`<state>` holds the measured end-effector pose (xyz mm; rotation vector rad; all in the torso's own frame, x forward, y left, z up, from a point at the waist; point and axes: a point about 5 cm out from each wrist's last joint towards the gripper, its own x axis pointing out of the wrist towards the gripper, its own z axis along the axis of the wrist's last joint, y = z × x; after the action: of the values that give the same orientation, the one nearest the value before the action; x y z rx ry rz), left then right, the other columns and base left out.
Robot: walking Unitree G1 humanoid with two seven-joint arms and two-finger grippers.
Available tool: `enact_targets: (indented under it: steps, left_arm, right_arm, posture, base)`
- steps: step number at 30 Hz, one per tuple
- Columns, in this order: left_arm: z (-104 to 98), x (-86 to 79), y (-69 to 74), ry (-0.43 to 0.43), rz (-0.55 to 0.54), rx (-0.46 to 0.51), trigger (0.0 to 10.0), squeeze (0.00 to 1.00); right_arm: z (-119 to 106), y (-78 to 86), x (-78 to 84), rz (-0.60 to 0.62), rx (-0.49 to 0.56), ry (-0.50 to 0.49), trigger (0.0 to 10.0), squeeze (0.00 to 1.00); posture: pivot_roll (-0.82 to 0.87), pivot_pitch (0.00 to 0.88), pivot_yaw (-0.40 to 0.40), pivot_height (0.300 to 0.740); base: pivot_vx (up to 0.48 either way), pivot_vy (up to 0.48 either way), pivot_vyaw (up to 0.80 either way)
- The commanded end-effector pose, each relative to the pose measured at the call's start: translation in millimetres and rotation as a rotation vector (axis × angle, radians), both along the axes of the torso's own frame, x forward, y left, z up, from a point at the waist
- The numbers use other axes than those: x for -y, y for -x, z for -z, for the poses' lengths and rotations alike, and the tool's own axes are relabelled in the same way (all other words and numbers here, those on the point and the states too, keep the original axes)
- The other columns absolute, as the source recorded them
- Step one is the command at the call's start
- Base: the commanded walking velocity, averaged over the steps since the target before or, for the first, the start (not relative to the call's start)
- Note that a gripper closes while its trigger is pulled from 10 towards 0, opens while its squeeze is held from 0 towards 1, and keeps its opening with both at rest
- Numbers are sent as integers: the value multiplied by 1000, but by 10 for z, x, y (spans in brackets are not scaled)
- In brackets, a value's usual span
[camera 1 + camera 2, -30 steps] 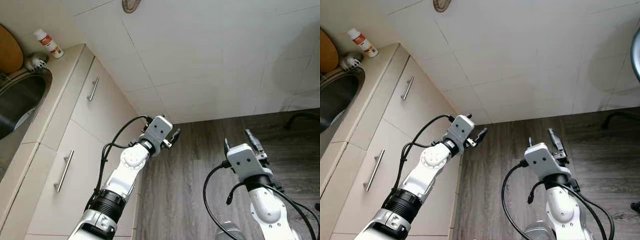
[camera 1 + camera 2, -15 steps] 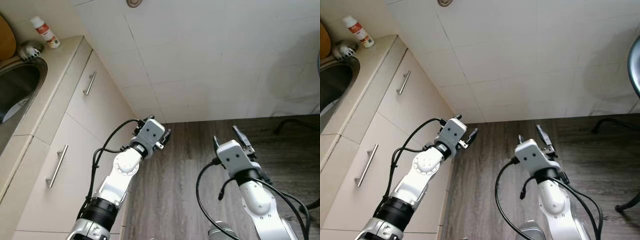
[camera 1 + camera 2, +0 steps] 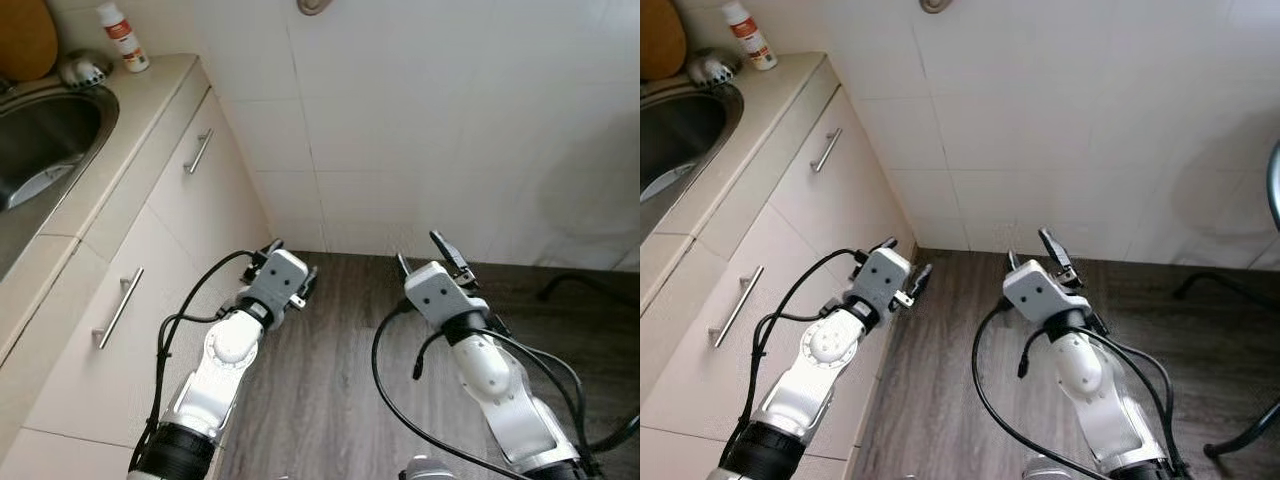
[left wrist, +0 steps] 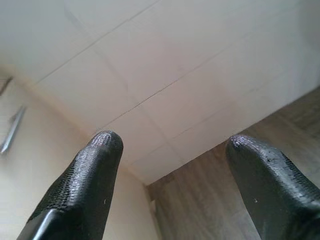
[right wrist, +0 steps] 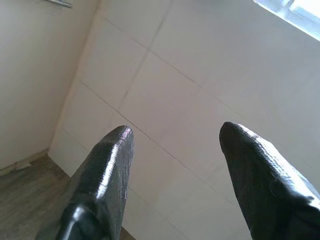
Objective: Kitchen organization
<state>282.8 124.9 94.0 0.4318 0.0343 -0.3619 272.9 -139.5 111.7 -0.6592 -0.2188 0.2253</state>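
Tiled wall (image 3: 420, 120), red-labelled bottle (image 3: 123, 36), writing unreadable

Two silver-white jointed robot arms are showing rounded elbow housings and ribbed black collars near the base; looping black cables are running along each forearm into boxy grey wrist blocks; the left gripper (image 4: 170, 165) and right gripper (image 5: 175, 170) are each ending in two long black fingers with finely textured, rounded tips.
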Motion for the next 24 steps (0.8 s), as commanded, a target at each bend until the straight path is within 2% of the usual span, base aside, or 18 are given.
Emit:
enact_targets:
  steps: [1,3,7,12,14,16,24]
  left_arm:
    - [-1,-88,40,-22,-43,-2,10000,0]
    - [3,-136,88,-17,-79,-2,10000,0]
    - [3,-144,96,-16,-86,-2,10000,0]
    - [38,-246,178,13,-174,-22,10000,0]
    - [38,-246,178,13,-174,-22,10000,0]
    - [64,-303,250,24,-209,-38,10000,0]
    - [93,-345,274,49,-229,-70,10000,0]
  right_arm:
    - [20,-13,-96,-39,0,-12,10000,0]
    - [24,-44,-161,-69,0,-23,10000,0]
    - [29,-52,-171,-74,1,-26,10000,0]
    - [31,-161,-272,-139,9,3,10000,0]
    - [31,-161,-272,-139,9,3,10000,0]
    - [39,-190,-286,-148,11,6,10000,0]
    - [41,-194,-303,-153,18,8,10000,0]
  posture:
    - [-179,44,67,740]
    - [-154,42,46,740]
    - [-154,42,46,740]
    - [-99,16,-21,740]
    - [-99,16,-21,740]
    - [-79,17,-42,740]
    - [-75,6,-64,740]
  base:
    - [0,0,0]
    - [0,0,0]
    - [0,0,0]
    - [0,0,0]
    - [0,0,0]
    - [0,0,0]
    - [0,0,0]
